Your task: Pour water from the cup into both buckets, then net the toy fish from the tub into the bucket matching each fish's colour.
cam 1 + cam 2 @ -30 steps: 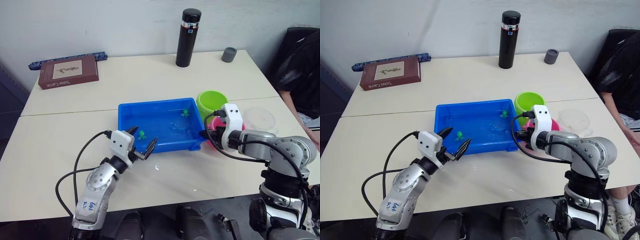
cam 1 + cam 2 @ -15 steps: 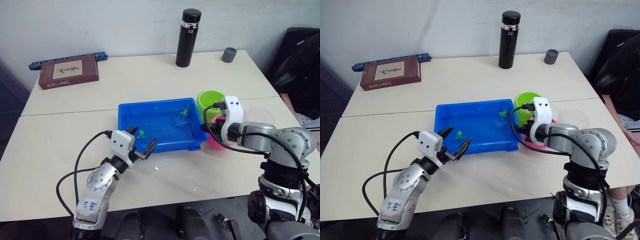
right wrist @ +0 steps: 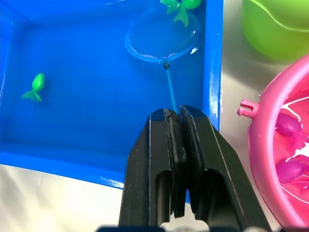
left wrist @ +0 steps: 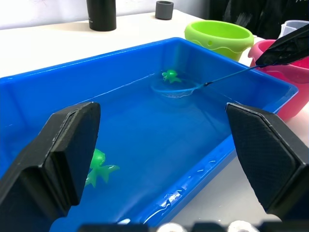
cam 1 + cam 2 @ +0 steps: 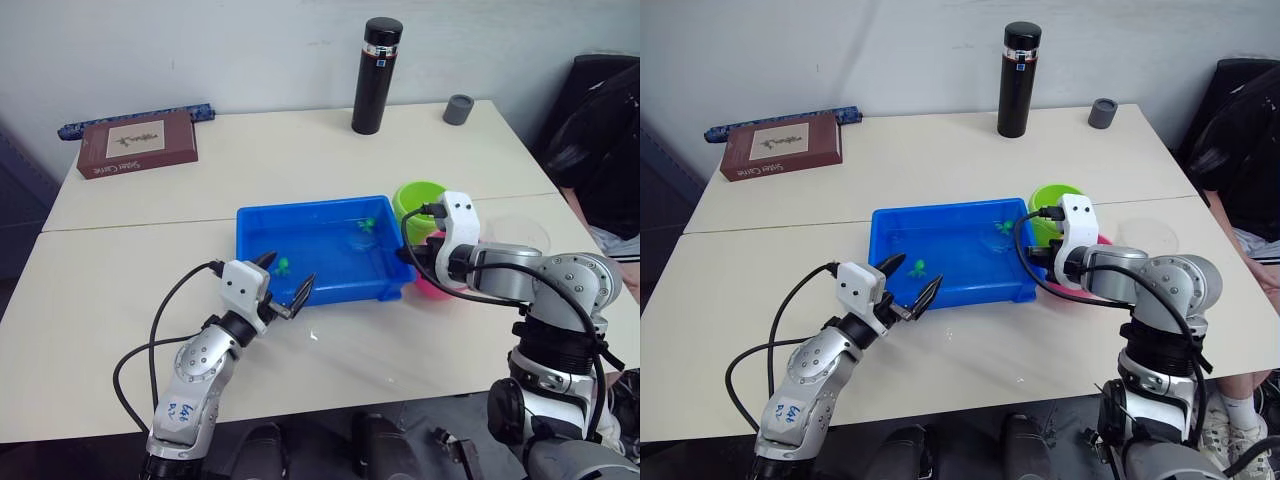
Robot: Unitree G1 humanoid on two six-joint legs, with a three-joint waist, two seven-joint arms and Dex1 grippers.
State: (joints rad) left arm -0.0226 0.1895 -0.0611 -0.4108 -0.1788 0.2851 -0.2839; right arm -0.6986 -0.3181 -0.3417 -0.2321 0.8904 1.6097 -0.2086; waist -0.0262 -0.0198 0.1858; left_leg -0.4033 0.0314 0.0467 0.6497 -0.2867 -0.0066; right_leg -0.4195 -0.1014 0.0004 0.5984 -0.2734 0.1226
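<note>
The blue tub (image 5: 300, 209) holds water and two green toy fish, one near its front left (image 5: 283, 266) and one at its far right (image 3: 181, 6). My right gripper (image 3: 175, 116) is shut on the net's thin handle. The blue hoop (image 3: 161, 41) lies in the water just beside the far-right green fish. To the right of the tub stand the lime green bucket (image 5: 421, 198) and the pink bucket (image 3: 270, 145), which holds pink fish (image 3: 289, 124). The clear cup (image 5: 520, 236) stands farther right. My left gripper (image 5: 287, 276) hangs open at the tub's front left edge.
At the table's back stand a tall black flask (image 5: 376, 75) and a small grey cup (image 5: 458, 108). A brown book (image 5: 137, 143) and a blue strip (image 5: 135, 118) lie at the back left. A person (image 5: 600, 150) sits at the right edge.
My right gripper has moved the net a little farther across the tub, bringing the hoop up to the far-right green fish. The left arm has stayed still.
</note>
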